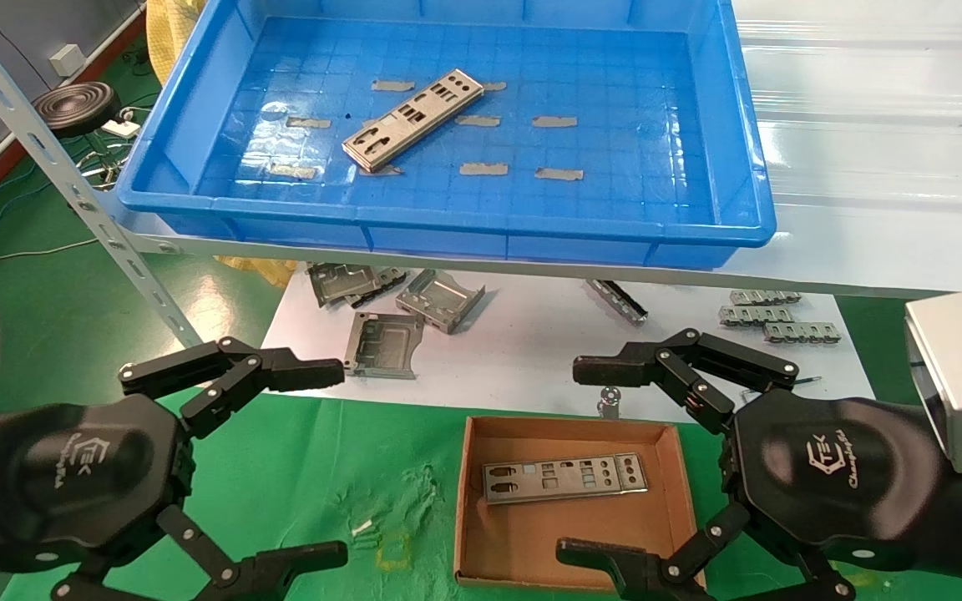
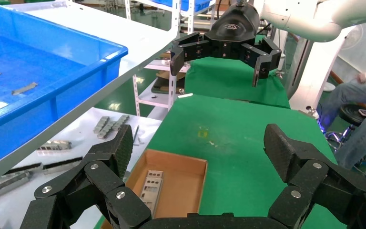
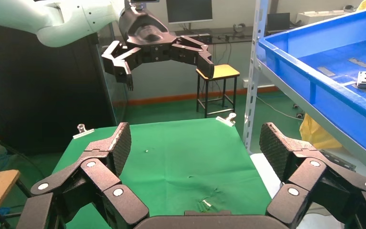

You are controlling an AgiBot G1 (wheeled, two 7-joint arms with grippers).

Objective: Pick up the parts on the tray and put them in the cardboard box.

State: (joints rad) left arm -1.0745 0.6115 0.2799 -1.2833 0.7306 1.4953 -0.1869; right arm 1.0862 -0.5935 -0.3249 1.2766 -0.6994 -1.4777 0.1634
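One part point(image 1: 412, 119) lies flat and askew on the floor of the tray point(image 1: 740, 200), among grey tape strips point(image 1: 483, 169), well beyond both sets of fingertips. A second part point(image 1: 564, 477) rests inside the cardboard box point(image 1: 686, 488) on the green cloth point(image 1: 314, 484), below the right gripper point(image 1: 585, 461) fingers (spread wide, holding nothing). The left gripper point(image 1: 326, 461) hovers beside the box, fingers equally wide and empty. Folded metal brackets point(image 1: 397, 321) sit on the white sheet past the fingertips.
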